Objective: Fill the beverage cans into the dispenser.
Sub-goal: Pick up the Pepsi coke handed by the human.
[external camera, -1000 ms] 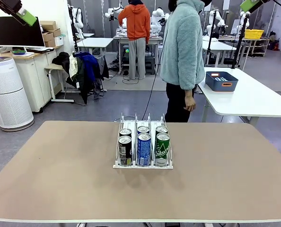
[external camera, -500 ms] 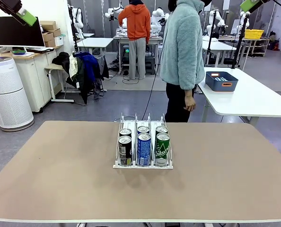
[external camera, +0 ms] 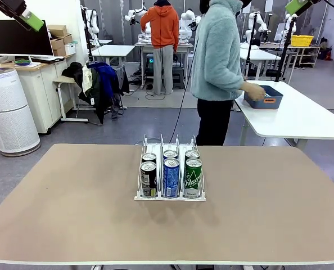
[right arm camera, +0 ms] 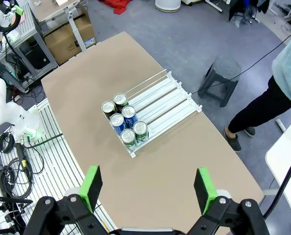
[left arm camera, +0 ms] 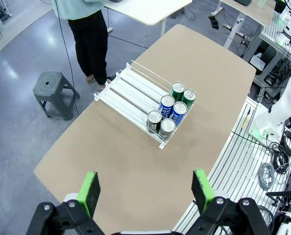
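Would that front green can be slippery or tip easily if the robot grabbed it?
Probably rigid and slippery: the green can looks smooth and glossy. Tall and slim, it might tip if shoved, though the dispenser dividers beside it should steady it.

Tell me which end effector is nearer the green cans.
Right, likely. The right end effector hangs high on the green cans' side of the dispenser; the left end effector hangs high beyond the black cans.

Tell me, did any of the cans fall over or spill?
No, nothing looks wrong. All six cans stand upright in the dispenser, two in each lane, and the table around it shows no spill.
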Controlling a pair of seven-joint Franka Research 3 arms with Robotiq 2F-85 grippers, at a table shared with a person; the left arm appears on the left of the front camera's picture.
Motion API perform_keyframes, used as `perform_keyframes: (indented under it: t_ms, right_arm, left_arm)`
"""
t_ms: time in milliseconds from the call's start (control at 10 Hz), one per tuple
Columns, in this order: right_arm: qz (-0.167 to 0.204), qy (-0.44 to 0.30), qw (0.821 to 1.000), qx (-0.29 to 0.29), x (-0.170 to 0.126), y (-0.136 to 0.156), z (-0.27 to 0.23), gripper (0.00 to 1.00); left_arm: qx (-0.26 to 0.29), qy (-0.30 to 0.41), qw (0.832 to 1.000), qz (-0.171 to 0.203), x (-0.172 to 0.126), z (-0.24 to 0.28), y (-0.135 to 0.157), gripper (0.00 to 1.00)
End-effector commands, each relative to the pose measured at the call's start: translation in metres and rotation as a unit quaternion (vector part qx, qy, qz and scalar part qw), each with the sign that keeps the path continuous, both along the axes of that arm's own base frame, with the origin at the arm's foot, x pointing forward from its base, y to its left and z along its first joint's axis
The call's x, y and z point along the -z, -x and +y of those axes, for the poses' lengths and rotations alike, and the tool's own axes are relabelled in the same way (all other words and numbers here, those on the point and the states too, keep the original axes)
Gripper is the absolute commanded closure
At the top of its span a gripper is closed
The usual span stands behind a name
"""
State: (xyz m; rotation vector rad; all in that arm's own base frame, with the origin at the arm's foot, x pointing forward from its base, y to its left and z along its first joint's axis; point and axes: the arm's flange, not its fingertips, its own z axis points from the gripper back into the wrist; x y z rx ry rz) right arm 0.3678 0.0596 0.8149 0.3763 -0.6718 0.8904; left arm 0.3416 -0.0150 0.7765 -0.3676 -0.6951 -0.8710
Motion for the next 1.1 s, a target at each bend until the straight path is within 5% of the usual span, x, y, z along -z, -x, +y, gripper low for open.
perform_keyframes:
  t_ms: [0, 1000]
  right_arm:
    - [0.005, -0.003, 1.0, 0.0, 0.0005, 0.0016, 0.0012, 0.0]
    - [0.005, -0.003, 1.0, 0.0, 0.0005, 0.0016, 0.0012, 0.0]
  left_arm:
    - [0.0, 0.007, 1.0, 0.008, -0.001, 0.003, 0.0003, 0.0]
    - [0.0, 0.007, 1.0, 0.008, -0.001, 0.003, 0.0003, 0.0]
